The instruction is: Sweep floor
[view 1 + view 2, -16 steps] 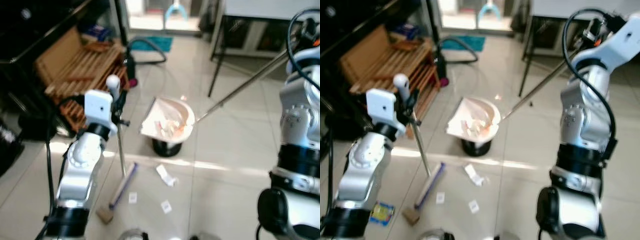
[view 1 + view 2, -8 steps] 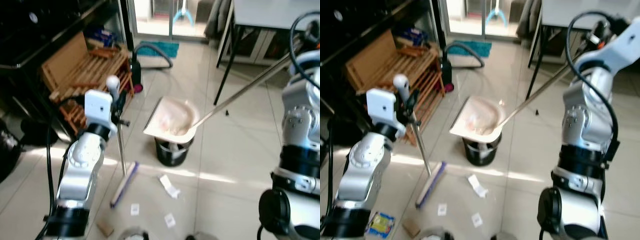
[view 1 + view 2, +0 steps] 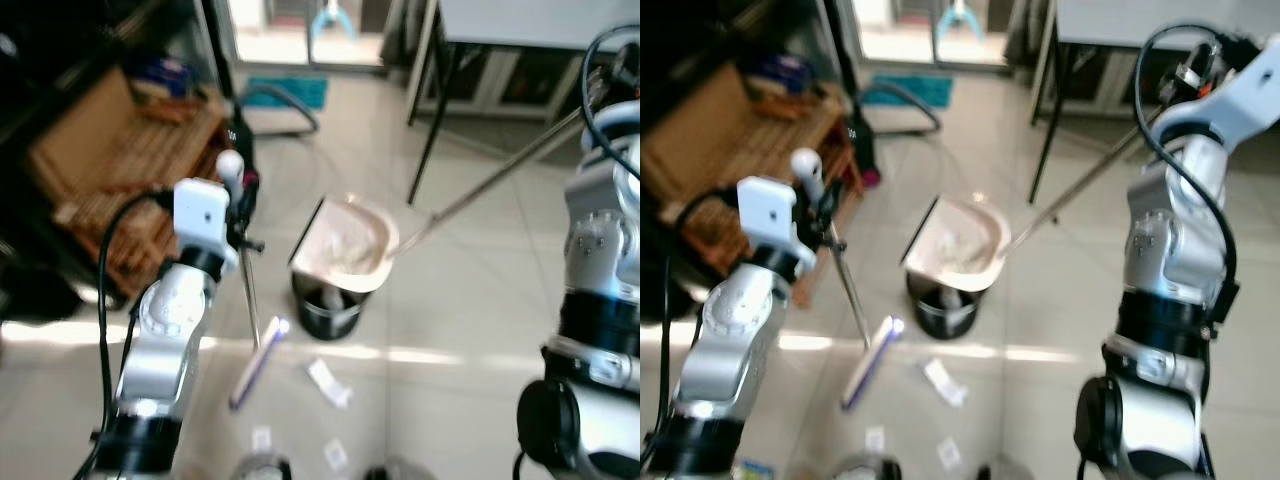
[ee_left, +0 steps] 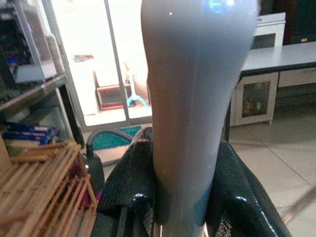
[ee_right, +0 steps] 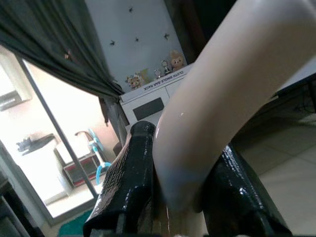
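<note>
Tipping over the black bin (image 3: 328, 308) at the middle of the frame, the dustpan (image 3: 347, 247) hangs on its long metal handle (image 3: 500, 175), which runs up toward the upper right to the right pincer (image 5: 170, 197), whose black fingers are clamped around the pale grip. The pan's mouth faces left and slightly up in the picture, directly above the bin's opening, but the emptying looks not yet done, a judgement only since the views are blurred. The left pincer (image 4: 180, 197) is closed around the white top of the broom (image 3: 243, 270), left of centre; the broom's shaft drops almost straight down to its head (image 3: 258, 348) lying on the tiled floor (image 3: 450, 400) just left of the bin. Several paper scraps (image 3: 328, 383) lie on the floor below the bin, toward the lower middle, beside the broom head and nearer the left arm. The relation that matters next: the scraps sit below the bin, to the right of and below the broom head, so the broom would need to sweep rightward while the pan comes down beside them.
</note>
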{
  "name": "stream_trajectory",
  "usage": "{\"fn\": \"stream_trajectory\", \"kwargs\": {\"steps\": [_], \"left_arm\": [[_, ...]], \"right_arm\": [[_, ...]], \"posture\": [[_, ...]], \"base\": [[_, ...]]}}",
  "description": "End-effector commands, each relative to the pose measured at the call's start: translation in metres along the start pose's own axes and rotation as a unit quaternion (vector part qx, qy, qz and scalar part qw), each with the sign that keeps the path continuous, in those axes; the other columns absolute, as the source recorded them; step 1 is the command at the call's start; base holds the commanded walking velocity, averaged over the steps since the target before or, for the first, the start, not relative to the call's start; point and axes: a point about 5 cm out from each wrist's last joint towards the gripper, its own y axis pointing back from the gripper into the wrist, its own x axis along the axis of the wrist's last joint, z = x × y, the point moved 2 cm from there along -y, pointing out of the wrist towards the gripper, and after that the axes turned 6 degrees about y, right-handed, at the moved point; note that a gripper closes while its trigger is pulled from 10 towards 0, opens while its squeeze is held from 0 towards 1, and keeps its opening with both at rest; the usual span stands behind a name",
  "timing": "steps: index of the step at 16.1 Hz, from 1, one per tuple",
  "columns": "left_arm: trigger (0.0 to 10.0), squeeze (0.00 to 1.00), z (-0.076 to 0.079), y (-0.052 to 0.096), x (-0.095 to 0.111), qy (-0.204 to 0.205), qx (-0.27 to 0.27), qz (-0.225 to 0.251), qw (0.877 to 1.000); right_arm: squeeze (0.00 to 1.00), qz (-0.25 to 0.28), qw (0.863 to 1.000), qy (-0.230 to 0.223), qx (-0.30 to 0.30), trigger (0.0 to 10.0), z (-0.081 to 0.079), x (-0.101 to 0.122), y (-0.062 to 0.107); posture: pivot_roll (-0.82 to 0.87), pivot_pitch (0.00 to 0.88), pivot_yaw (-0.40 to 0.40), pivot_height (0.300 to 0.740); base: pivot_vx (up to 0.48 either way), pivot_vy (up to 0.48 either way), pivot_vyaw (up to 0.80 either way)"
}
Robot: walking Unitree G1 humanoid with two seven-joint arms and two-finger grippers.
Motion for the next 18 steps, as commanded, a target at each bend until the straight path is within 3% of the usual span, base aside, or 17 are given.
{"fn": "stream_trajectory", "kwargs": {"steps": [1, 18], "left_arm": [[10.0, 0.0, -0.006, 0.002, 0.007, -0.018, 0.006, 0.012, 1.0], [10.0, 0.0, -0.006, 0.012, 0.002, -0.007, 0.018, 0.004, 1.0]], "right_arm": [[0.0, 0.028, 0.999, -0.025, 0.01, 10.0, -0.007, 0.013, 0.0], [0.0, 0.024, 1.0, -0.006, 0.01, 10.0, -0.009, 0.0, 0.001]], "posture": [[0.0, 0.085, 0.043, 0.74], [-0.03, 0.093, 0.01, 0.74]], "base": [[0.0, 0.0, 0.0], [0.0, 0.0, 0.0]]}}
